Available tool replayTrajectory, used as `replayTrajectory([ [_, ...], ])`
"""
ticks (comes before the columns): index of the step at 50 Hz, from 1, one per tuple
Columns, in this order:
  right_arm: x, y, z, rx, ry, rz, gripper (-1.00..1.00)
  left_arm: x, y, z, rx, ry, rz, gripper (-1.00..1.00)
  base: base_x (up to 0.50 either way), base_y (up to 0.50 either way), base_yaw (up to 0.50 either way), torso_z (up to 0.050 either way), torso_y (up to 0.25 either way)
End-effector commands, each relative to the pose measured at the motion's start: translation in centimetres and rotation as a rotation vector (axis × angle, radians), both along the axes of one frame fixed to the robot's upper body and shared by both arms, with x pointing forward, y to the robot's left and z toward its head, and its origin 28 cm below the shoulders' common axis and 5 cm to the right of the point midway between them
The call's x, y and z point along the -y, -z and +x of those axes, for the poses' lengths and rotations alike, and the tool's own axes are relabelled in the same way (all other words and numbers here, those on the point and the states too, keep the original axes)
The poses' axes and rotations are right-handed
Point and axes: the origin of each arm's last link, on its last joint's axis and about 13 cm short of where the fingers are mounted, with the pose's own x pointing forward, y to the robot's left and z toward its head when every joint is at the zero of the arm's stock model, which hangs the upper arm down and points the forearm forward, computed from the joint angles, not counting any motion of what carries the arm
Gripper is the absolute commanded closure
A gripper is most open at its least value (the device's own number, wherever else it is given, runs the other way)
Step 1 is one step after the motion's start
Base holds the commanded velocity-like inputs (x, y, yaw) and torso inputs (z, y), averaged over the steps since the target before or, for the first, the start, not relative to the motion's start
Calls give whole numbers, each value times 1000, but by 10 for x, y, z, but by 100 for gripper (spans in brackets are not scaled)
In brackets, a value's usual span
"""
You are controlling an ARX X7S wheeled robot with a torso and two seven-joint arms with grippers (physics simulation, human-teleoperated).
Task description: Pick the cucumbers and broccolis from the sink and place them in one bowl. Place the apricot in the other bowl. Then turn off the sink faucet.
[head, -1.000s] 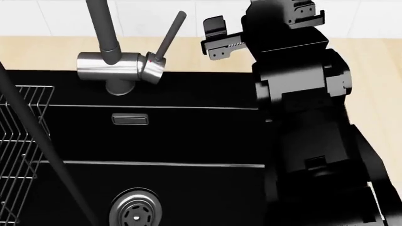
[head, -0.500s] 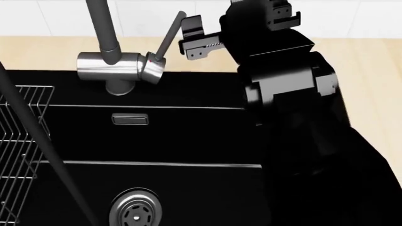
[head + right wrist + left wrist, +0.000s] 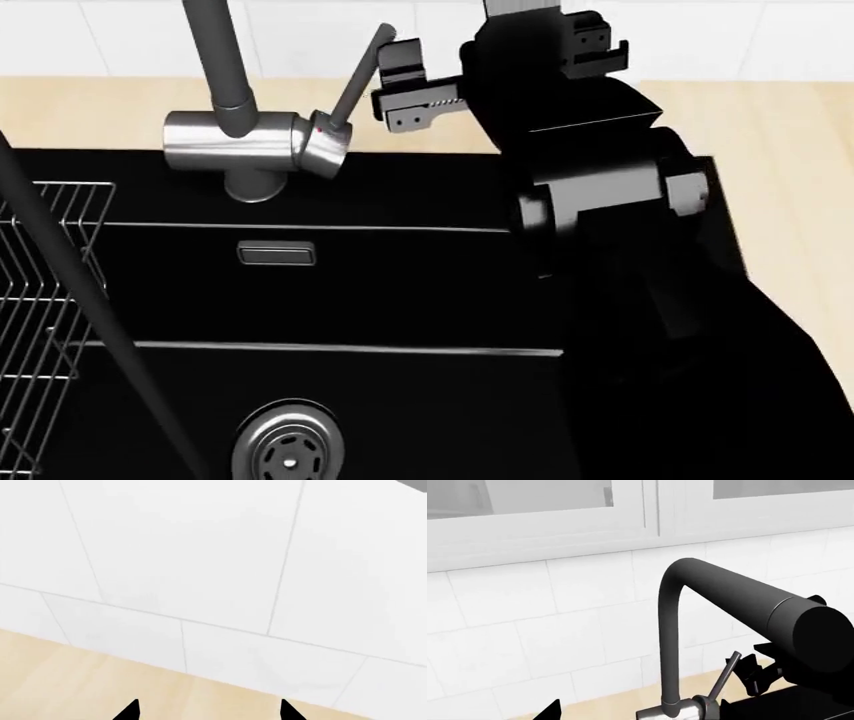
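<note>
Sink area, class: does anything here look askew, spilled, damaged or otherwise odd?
Nothing stands out. The sink looks dry and undamaged, the faucet stands upright, and its lever slants beside the open right gripper.

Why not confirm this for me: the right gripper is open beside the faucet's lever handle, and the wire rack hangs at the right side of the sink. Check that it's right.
One thing is wrong: the wire rack hangs at the left side of the sink, as the head view shows. The rest holds: the right gripper is open beside the faucet's lever handle.
</note>
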Motion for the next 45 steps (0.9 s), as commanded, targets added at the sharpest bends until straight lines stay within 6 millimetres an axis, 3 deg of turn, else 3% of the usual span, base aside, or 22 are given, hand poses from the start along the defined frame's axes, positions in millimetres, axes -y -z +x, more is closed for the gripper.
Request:
replayTrajectory([
  [1, -6, 6, 0, 6, -26, 23, -100, 0, -3, 2, 22, 32, -13, -100, 0, 0, 0, 0, 0],
  [11, -8, 6, 1, 24, -36, 55, -100, 0, -2, 2, 17, 25, -9, -100, 0, 0, 0, 0, 0],
  [34, 9, -9, 2, 56, 74, 69, -100, 3, -2, 8, 14, 26, 12, -100, 0, 0, 0, 0, 0],
  [45, 9, -18, 2, 75, 69, 65, -100, 4, -4, 5, 16, 32, 19, -100, 0, 0, 0, 19, -189],
])
